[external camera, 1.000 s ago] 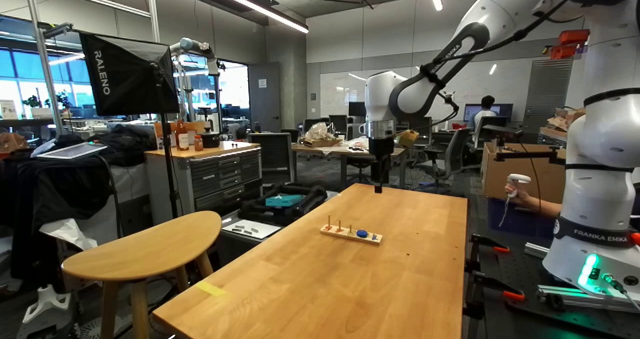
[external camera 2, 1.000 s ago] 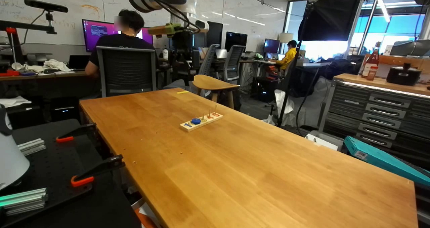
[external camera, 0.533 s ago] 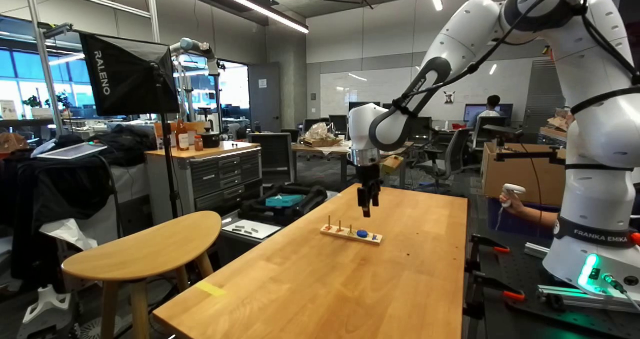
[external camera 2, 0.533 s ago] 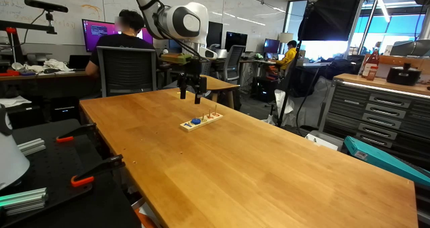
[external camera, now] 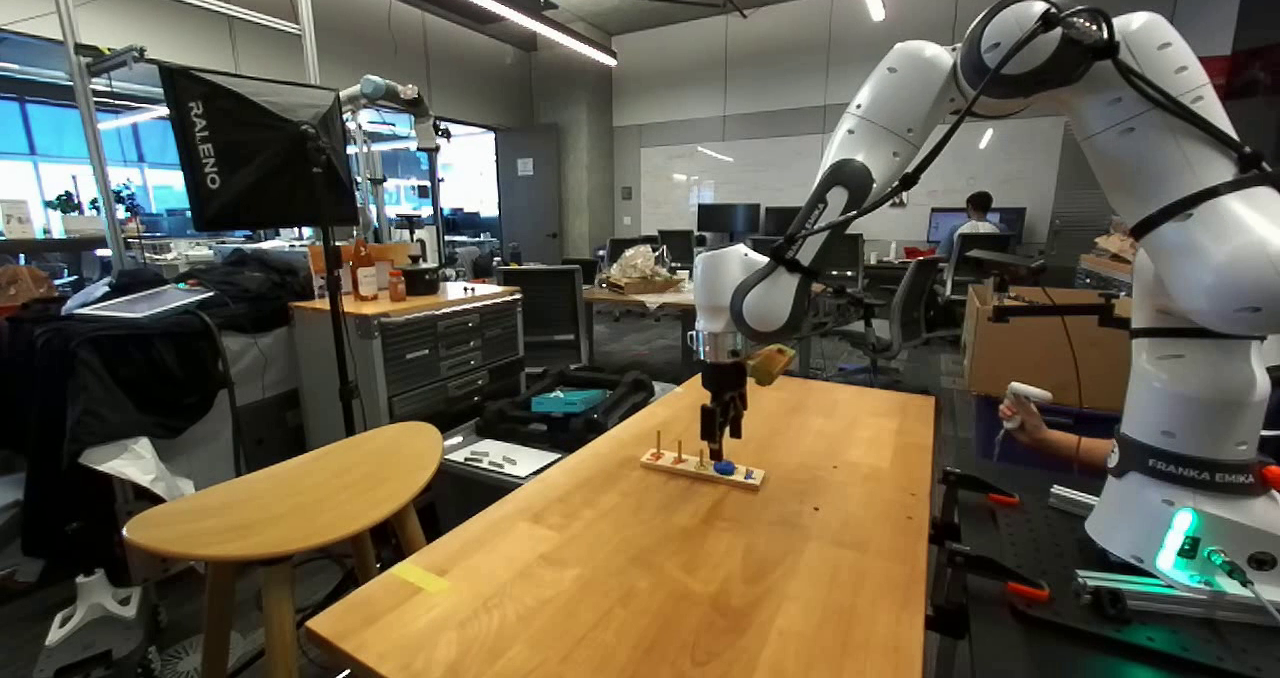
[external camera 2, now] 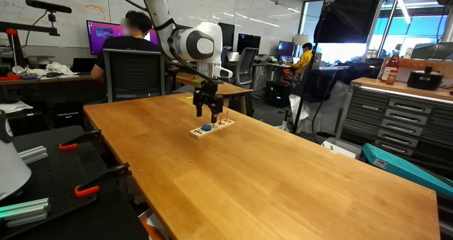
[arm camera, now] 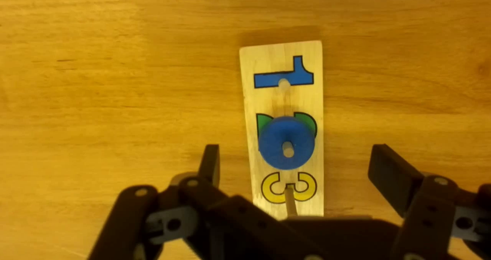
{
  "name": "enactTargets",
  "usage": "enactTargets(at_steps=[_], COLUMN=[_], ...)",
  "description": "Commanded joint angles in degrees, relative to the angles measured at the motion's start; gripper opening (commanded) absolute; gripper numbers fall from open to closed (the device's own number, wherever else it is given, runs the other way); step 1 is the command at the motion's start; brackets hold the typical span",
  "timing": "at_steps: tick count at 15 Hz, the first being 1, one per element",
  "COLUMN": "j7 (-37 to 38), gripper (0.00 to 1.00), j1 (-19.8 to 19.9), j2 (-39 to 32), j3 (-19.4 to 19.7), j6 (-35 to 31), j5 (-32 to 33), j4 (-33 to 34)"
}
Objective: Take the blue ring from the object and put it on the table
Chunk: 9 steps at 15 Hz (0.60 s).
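Note:
The blue ring point(arm camera: 278, 139) is a flat disc on a peg of the pale wooden strip point(arm camera: 264, 58), over a green numeral, between a blue "1" and a yellow "3". In both exterior views the ring point(external camera: 724, 469) point(external camera 2: 206, 127) sits on the strip point(external camera: 690, 467) point(external camera 2: 218, 127), which lies on the table point(external camera: 760, 568) point(external camera 2: 269, 176). My gripper point(arm camera: 295, 152) is open and empty. Its fingers stand apart to either side of the strip in the wrist view, above it. In both exterior views the gripper point(external camera: 726, 445) point(external camera 2: 206, 117) hangs just above the ring. The strip's lower end is hidden by the gripper in the wrist view.
Several upright pegs, the tallest at the strip's far end point(external camera: 658, 440), stand beside the ring. A rounded wooden stool point(external camera: 290, 493) is beside the table. Clamps point(external camera 2: 102, 180) grip the table's edge by the robot base. Yellow tape point(external camera: 422, 577) marks a table edge.
My gripper has come down from well above the table to just over the strip, with its fingers apart. The ring and the strip have not moved.

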State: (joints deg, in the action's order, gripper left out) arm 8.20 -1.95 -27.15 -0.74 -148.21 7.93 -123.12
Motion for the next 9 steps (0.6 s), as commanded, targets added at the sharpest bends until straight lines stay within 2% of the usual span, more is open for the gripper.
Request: enactTargets(at_steps=[1,3,4,5,9], j7=[1.2,1.2,1.1,1.1,1.1], gripper=[1.00,1.00,0.75,0.75,0.42], j1=[-1.7,-1.9,-2.0,-2.2,-2.6], j2=[-2.9,-4.0,-4.5,-4.8,-5.5], j3=[1.9,2.3,2.5,2.8,3.3], j6=[-3.5,-4.3,-4.7,-5.2,-6.6], j5=[-0.4,-0.3,-0.3,-0.1,-0.2], j4=[1.1,1.3,1.4,1.3,1.2])
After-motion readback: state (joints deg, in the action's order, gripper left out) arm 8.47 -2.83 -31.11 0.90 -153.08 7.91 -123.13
